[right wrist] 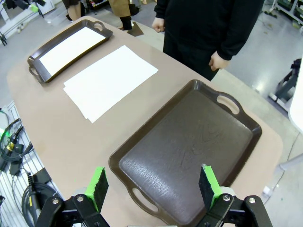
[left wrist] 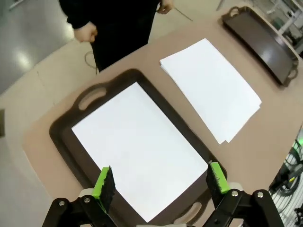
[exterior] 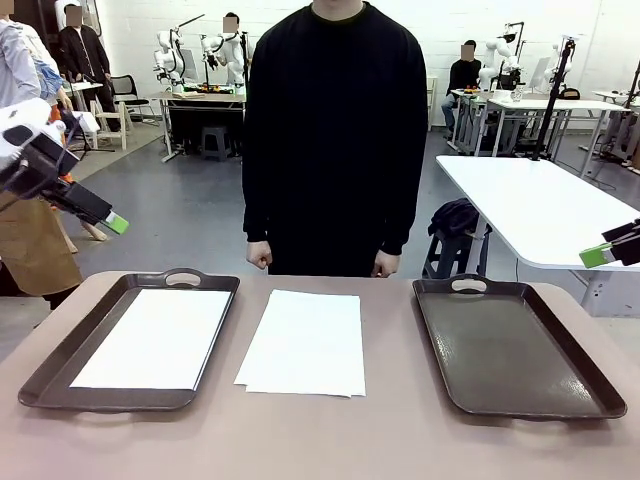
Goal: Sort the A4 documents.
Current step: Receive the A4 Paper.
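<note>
The stack (exterior: 303, 343) lies on the worktop (exterior: 320, 440). Left of the stack, one sheet (exterior: 155, 338) lies in the left tray (exterior: 60, 360); right of it sits the right tray (exterior: 515, 350). The left hand (left wrist: 161, 182) and right hand (right wrist: 154, 187) hover either side of the stack, fingers apart, gripping nothing.

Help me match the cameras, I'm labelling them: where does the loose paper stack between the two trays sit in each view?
Front view: loose paper stack, lower centre.
Left wrist view: upper right.
Right wrist view: upper left.
Shared landmark: the tray holding a sheet, next to the stack.
</note>
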